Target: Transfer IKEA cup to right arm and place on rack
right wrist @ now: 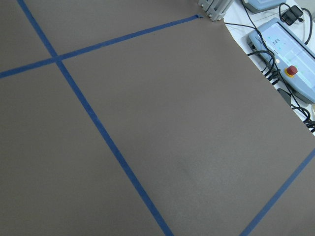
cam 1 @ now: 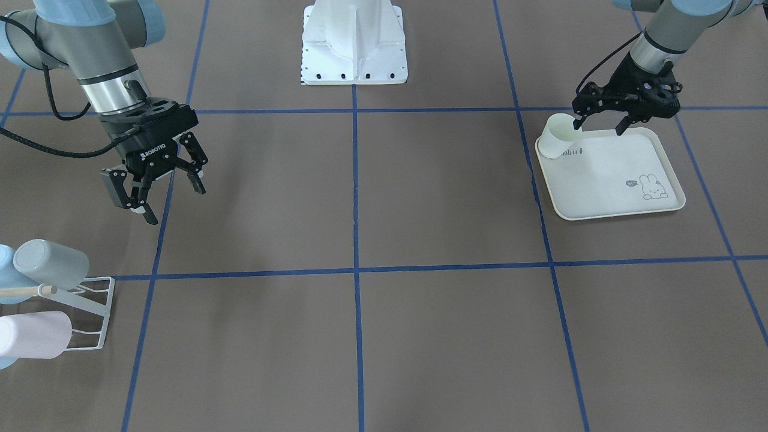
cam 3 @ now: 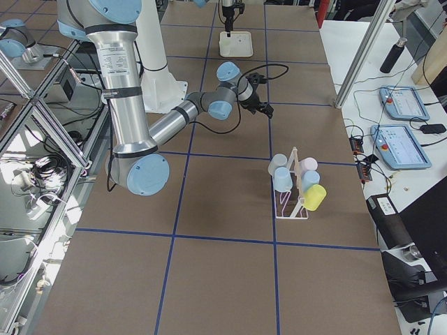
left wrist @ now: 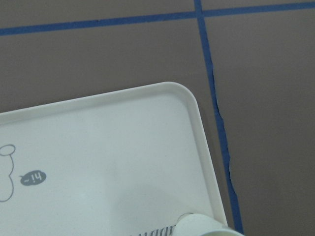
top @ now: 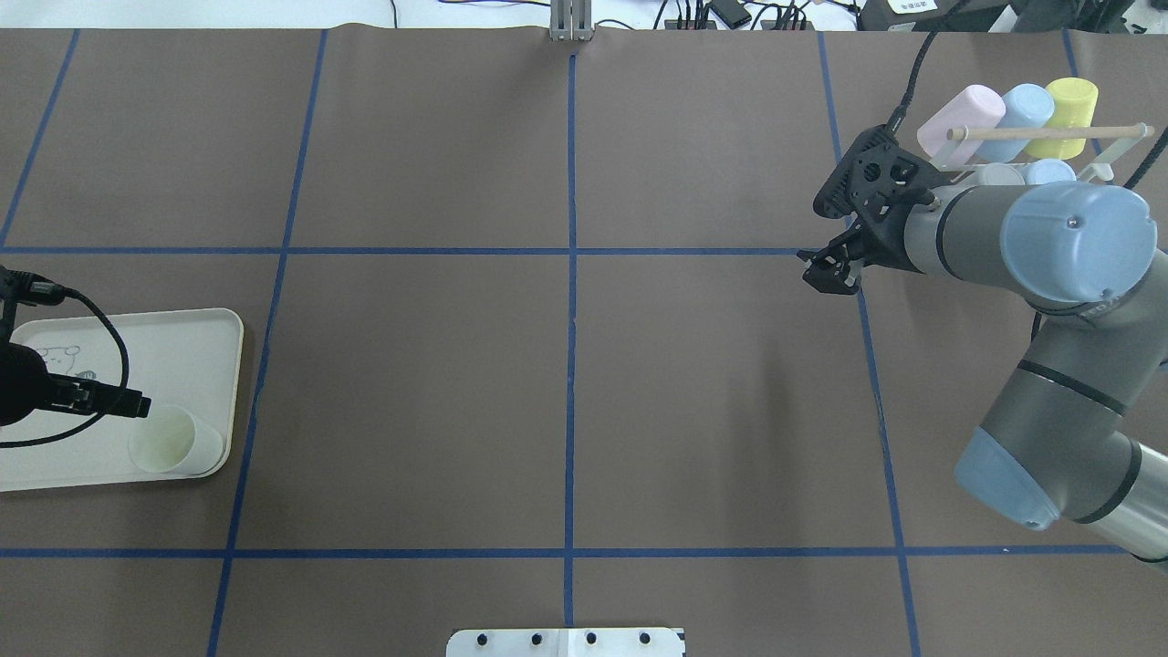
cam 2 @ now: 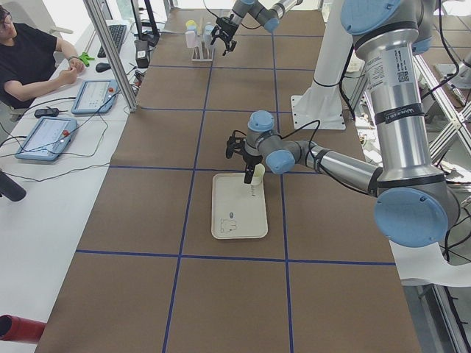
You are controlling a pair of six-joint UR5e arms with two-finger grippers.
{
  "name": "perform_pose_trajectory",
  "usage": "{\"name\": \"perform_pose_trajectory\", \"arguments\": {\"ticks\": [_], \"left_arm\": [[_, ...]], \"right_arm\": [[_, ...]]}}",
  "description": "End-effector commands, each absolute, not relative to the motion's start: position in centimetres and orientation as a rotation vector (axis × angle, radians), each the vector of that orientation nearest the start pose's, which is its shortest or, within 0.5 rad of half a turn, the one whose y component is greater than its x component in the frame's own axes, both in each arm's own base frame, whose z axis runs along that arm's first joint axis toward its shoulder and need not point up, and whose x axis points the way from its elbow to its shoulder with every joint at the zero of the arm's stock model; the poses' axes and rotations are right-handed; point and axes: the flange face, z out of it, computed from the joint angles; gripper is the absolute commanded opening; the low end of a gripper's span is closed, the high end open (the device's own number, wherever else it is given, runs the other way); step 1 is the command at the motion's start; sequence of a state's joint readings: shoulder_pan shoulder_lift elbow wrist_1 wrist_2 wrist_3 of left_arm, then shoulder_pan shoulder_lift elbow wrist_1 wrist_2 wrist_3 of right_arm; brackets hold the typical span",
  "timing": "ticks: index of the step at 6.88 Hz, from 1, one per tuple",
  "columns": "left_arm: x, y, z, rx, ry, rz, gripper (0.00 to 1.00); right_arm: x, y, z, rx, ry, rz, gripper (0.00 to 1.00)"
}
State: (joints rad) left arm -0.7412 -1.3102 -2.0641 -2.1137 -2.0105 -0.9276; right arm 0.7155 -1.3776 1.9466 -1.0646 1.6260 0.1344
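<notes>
1. Front-facing view: the left gripper is hanging spread open over the tray, at 2 o'clock in the view. One fingertip is sitting at the mouth of the cup, though contact cannot be told. The other is hovering apart over bare tray. The cup is standing on the tray's 10 o'clock corner. The right gripper is hovering released at 9 o'clock, holding nothing. The rack is sitting at 8 o'clock, carrying other cups beside its rod.
2. Overhead view: the cup is showing its open mouth at the tray's 4 o'clock corner. A left finger is reaching its rim from 10 o'clock. The right gripper is hanging near the rack, at the rack's 8 o'clock.
3. Left view: the near gripper is pointing down over the tray's 1 o'clock corner, where the cup is standing.
4. Right view: the rack is standing at 5 o'clock of the near gripper, well apart.
5. Left wrist view: the cup's rim is peeking in at 5 o'clock, just inside the tray's rim.
6. Right wrist view: the table is filling the view, with tape crossing it.
</notes>
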Motion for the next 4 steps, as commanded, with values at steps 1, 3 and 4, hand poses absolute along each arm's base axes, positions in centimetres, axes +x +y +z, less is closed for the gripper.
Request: {"name": "perform_pose_trajectory", "arguments": {"ticks": [1, 3, 4], "left_arm": [[25.54, -33.09, 48.05, 0.113, 0.86, 0.061, 0.77], [25.68, -33.06, 48.16, 0.106, 0.861, 0.063, 0.42], [25.78, -33.15, 48.25, 0.106, 0.861, 0.063, 0.38]], "right_arm": [[-32.99, -45.46, 32.78, 0.942, -0.567, -0.678, 0.99], [-32.99, -45.46, 32.78, 0.942, -0.568, -0.676, 0.99], [-32.99, -45.46, 32.78, 0.942, -0.568, -0.676, 0.99]]}}
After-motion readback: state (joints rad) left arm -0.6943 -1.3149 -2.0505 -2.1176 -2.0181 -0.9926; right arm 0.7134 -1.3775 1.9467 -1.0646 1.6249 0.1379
